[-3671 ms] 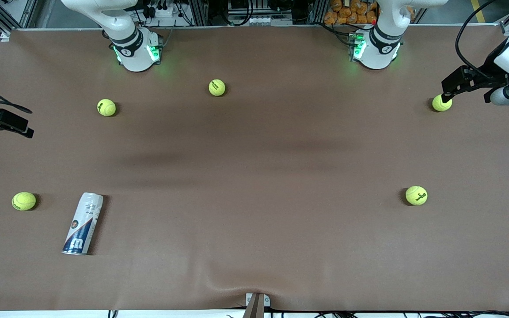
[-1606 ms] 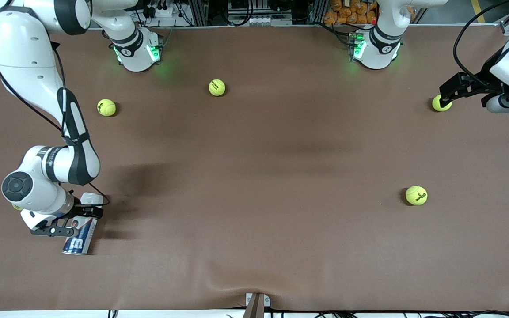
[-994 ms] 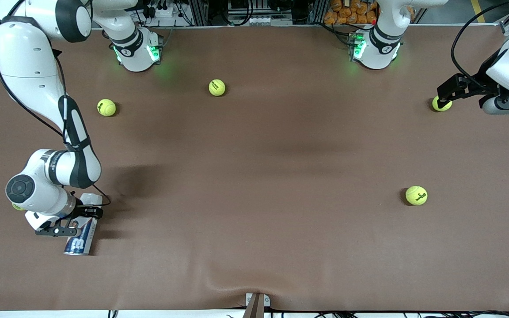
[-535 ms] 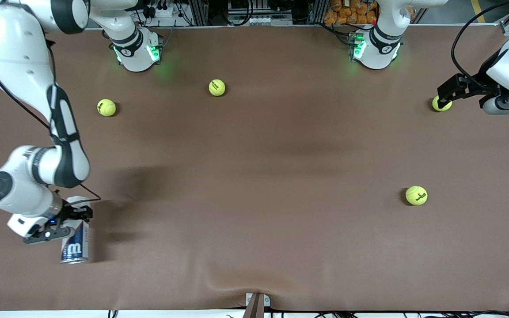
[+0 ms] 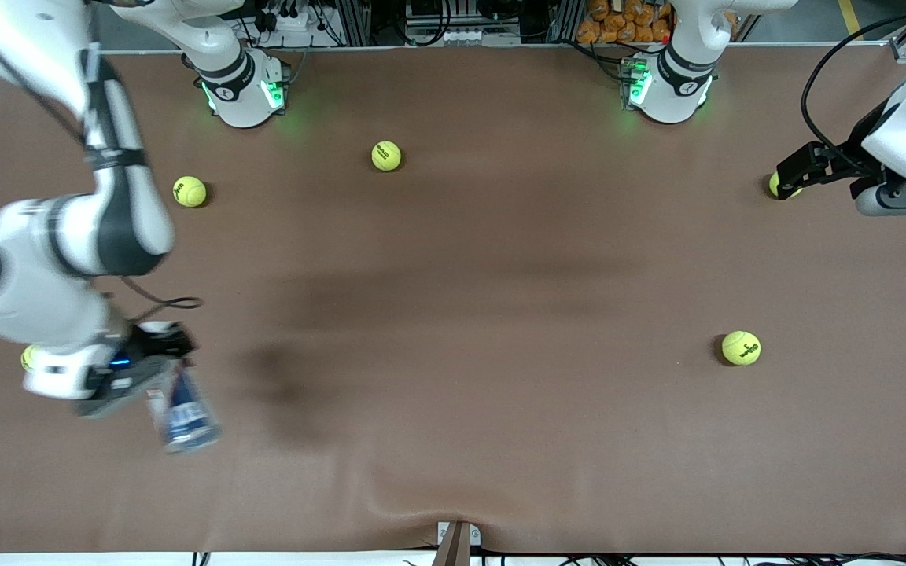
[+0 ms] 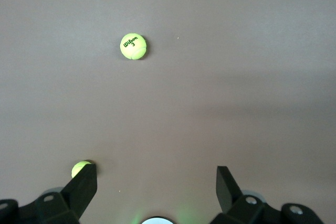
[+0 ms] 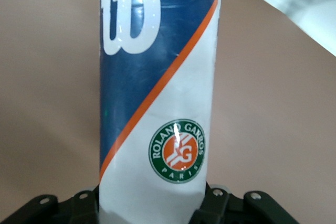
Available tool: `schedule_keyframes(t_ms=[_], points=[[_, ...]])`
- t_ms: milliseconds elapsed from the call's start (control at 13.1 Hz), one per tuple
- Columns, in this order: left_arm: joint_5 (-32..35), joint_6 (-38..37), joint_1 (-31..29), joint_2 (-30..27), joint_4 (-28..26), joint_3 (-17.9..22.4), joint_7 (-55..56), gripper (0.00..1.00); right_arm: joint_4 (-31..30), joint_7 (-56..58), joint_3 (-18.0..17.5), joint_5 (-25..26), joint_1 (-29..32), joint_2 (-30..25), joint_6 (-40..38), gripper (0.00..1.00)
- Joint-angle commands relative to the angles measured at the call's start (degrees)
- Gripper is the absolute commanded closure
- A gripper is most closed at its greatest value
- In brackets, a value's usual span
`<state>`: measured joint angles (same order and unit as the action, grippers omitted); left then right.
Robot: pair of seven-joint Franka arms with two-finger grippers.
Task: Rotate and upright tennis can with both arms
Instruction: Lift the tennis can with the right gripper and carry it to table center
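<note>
The tennis can (image 5: 182,415), lying flat on the counter (image 5: 469,330) half a second ago, is now lifted off it and tilted, clamped in the right end effector (image 5: 141,376) over the right arm's end, so the rotation looks underway. The left end effector (image 6: 156,182) hangs with fingers apart over a tennis ball (image 5: 777,185), waiting. Motion blur smears the can's rim.
</note>
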<state>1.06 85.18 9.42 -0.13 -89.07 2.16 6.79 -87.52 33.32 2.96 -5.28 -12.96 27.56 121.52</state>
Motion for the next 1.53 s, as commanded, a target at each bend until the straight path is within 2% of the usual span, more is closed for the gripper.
schedule_keyframes(t_ms=[0,76,229,459,841,918,994,1071,1300,1453], points=[[1.32,0.34,-0.71,0.83,0.56,-0.23,-0.02,0.00,-0.90,1.48,-2.87,0.09,-7.31,2.66,6.86,0.44],[1.32,0.34,-0.89,0.92,0.56,-0.14,-0.02,0.00,-0.90,1.57,-2.87,0.09,-10.65,4.68,7.85,0.41],[1.32,0.34,-0.98,1.44,0.48,-0.14,-0.02,0.00,0.67,1.66,-2.87,0.62,-16.55,9.16,9.86,0.29],[1.40,0.34,-1.07,3.02,0.21,-0.05,0.24,0.00,1.92,5.51,-2.87,1.32,-22.71,13.74,15.66,0.28],[0.53,0.17,-1.07,5.57,-0.05,-0.05,0.59,0.00,1.92,15.27,-2.78,1.50,-28.34,18.14,21.74,0.28],[0.53,0.16,-0.98,6.36,-0.14,-0.05,0.59,0.00,2.00,15.37,-2.78,3.32,-28.44,19.10,21.92,0.28],[0.26,0.16,-0.98,6.81,-0.14,-0.05,0.85,0.00,2.35,15.37,-2.78,5.52,-28.35,19.90,22.62,0.25],[-0.26,0.16,-0.98,7.33,-0.14,-0.14,0.94,0.00,2.36,15.45,-2.78,6.15,-28.35,20.16,23.93,0.01],[-2.98,0.16,-1.15,8.74,0.03,-0.05,0.94,0.00,2.62,14.67,-2.87,6.15,-28.88,19.56,25.09,0.00],[-4.74,0.25,-1.33,9.71,0.12,-0.05,0.94,0.00,3.32,14.31,-2.78,5.72,-29.84,17.19,23.16,0.00]])
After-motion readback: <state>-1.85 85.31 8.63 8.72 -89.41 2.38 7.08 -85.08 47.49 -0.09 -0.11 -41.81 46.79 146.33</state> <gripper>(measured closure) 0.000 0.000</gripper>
